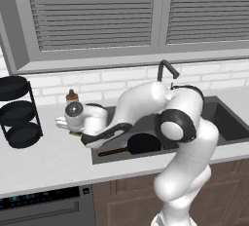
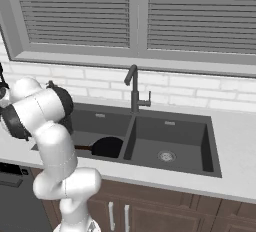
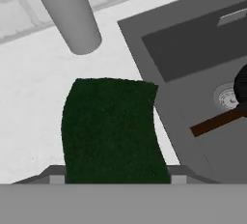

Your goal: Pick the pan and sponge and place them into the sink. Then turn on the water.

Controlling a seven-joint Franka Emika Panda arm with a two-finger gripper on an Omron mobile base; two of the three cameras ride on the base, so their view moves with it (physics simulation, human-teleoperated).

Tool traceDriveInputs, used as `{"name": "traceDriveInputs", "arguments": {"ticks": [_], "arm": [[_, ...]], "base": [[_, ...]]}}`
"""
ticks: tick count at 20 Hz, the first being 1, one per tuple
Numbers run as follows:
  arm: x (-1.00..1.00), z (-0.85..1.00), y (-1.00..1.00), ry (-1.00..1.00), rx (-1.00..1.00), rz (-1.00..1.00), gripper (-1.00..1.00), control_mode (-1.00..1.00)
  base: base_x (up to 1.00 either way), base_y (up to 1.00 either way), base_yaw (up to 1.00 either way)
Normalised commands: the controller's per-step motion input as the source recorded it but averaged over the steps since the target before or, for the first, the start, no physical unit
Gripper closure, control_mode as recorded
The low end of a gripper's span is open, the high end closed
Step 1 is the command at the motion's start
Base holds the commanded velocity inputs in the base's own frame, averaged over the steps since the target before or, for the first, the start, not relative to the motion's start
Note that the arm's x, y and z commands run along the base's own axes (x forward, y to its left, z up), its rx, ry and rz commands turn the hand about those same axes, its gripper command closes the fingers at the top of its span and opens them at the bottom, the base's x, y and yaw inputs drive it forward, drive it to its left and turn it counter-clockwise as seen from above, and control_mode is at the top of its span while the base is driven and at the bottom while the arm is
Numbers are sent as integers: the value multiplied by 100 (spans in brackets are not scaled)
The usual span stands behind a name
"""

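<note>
Hand view: the sponge (image 3: 112, 131) is at lower centre, seen against the white bench (image 3: 34, 88), beside the sink (image 3: 193, 39) (pan (image 1: 143, 143) already inside). Likely soft, light; its sides are the place to pinch. Jaws' state unclear.

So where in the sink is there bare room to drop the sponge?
The right basin is bare around its drain. The left basin is partly taken: the pan lies at its front, handle toward the counter, leaving bare floor behind it. The sponge is seen against the counter beside the sink's left rim.
</note>
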Motion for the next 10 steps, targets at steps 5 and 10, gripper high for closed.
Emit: {"name": "traceDriveInputs", "arguments": {"ticks": [5, 10], "arm": [[-8, 93, -78, 2, 0, -10, 100, -100], [-21, 52, -100, 4, 0, -12, 100, -100]], "base": [[0, 0, 0], [0, 0, 0]]}}
